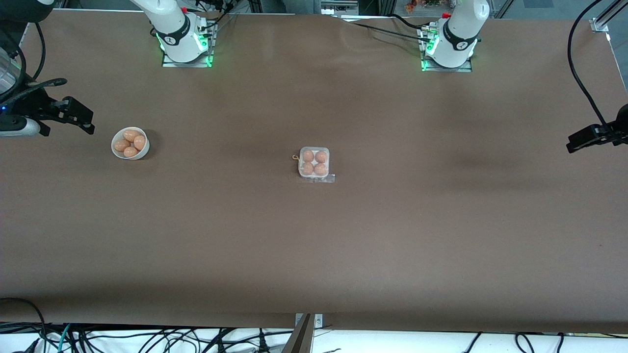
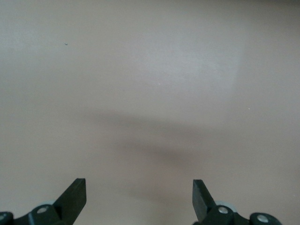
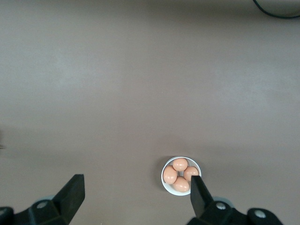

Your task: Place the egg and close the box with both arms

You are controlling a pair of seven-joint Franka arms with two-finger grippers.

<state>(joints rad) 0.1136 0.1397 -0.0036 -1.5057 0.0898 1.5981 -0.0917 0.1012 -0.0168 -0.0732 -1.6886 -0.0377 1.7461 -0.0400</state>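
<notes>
You see two white arms (image 1: 171, 29) with black joint bands, green-lit bases, black cables and black two-finger grippers (image 2: 139, 200).

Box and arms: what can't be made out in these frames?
- Box, front view: too small to tell whether the clear lid is latched; four eggs show in it.
- Left pincer: arm cut off by the frame edge; its wrist view shows only bare table.
- Right pincer: arm cut off by the edge.
- Bowl, right wrist view: a fingertip covers part of its rim.
</notes>
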